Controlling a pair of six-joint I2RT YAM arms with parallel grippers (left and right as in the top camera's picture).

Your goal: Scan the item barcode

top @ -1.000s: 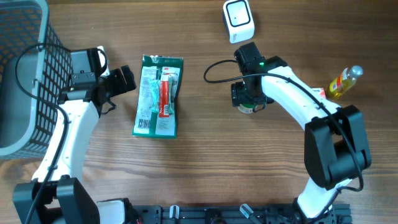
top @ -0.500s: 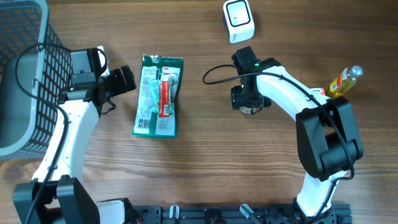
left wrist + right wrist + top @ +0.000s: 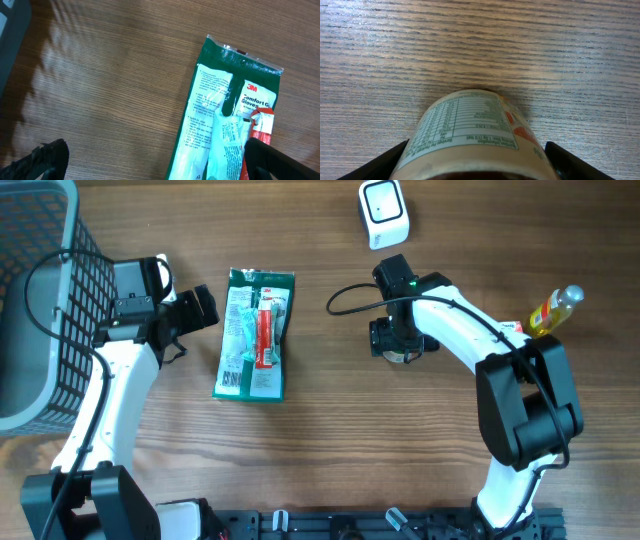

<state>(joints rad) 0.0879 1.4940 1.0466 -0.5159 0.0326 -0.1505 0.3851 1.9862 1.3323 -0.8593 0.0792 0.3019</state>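
Right of centre on the bench point(image 3: 330, 460), just below the white scanner point(image 3: 383, 210), is a jar point(image 3: 470, 130) with a cream label, its nutrition table and a red-orange patch facing the wrist camera. The right claw point(image 3: 476, 146) is spread wide around the jar, a finger against each side, pinching it. The left claw point(image 3: 205, 308) stands fully spread and empty beside a green glove packet point(image 3: 255, 330).

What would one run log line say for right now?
left gripper: open, apart from glove pack | right gripper: jaws around jar, grip unclear | white scanner: untouched
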